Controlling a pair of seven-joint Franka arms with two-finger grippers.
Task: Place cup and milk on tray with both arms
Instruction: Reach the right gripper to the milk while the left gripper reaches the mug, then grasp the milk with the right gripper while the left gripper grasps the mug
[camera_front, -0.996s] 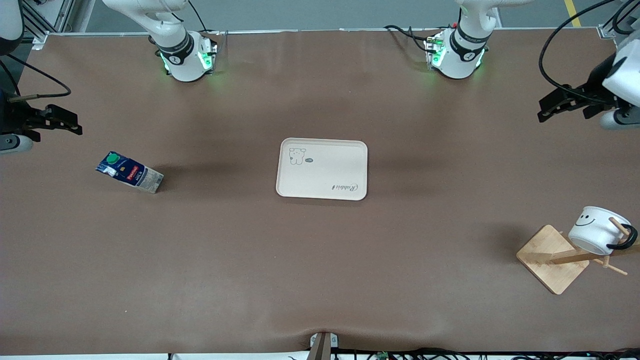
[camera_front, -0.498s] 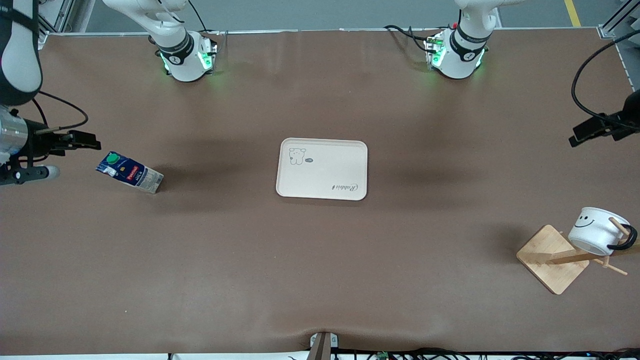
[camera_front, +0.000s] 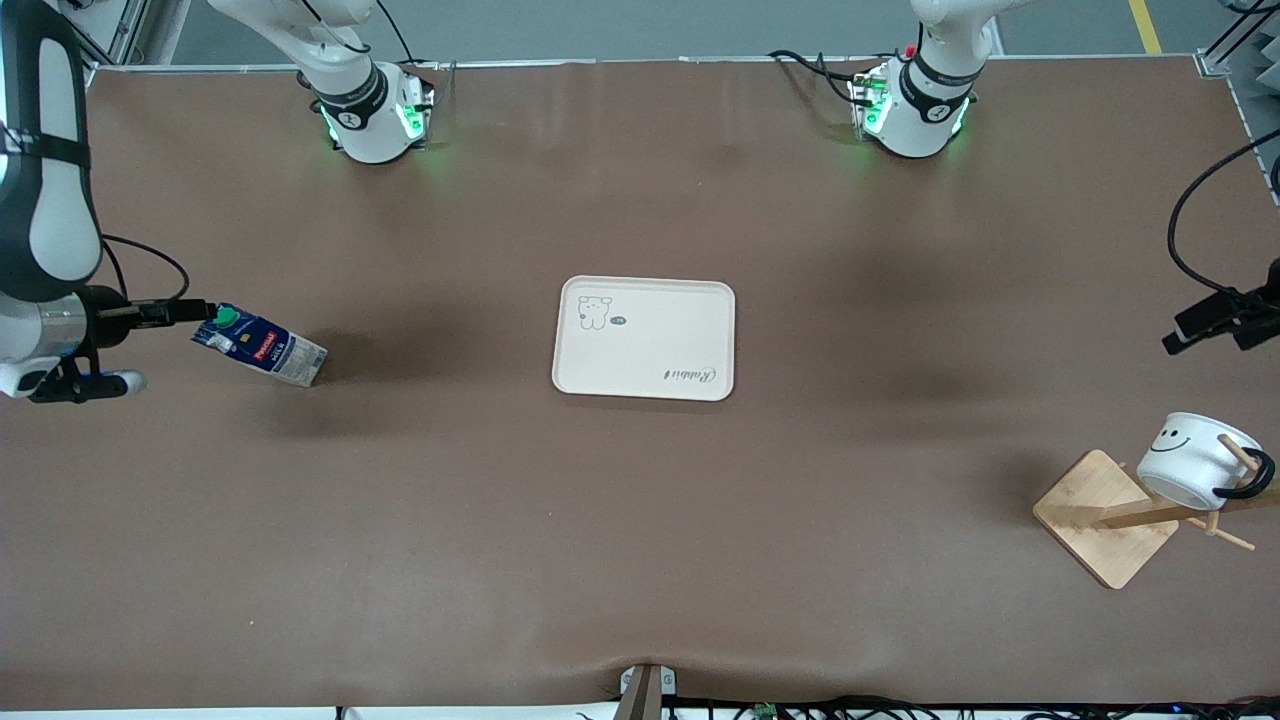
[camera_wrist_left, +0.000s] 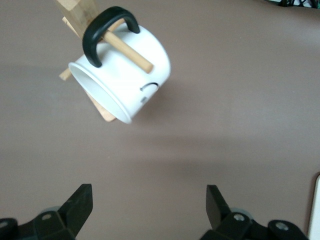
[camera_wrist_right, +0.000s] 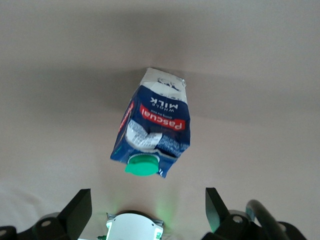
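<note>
The right gripper (camera_front: 205, 312) hung just over the milk (camera_front: 260, 346), which stood toward the right arm's end of the table, fingers spread. The left gripper (camera_front: 1185, 335), mostly cut off, seemed spread above the cup (camera_front: 1195, 462) on its wooden stand (camera_front: 1100, 515). The tray (camera_front: 645, 338) sat mid-table.

Left hand (camera_front: 1200, 330) cut by front view's edge; milk (camera_front: 258, 346) print unreadable there.
</note>
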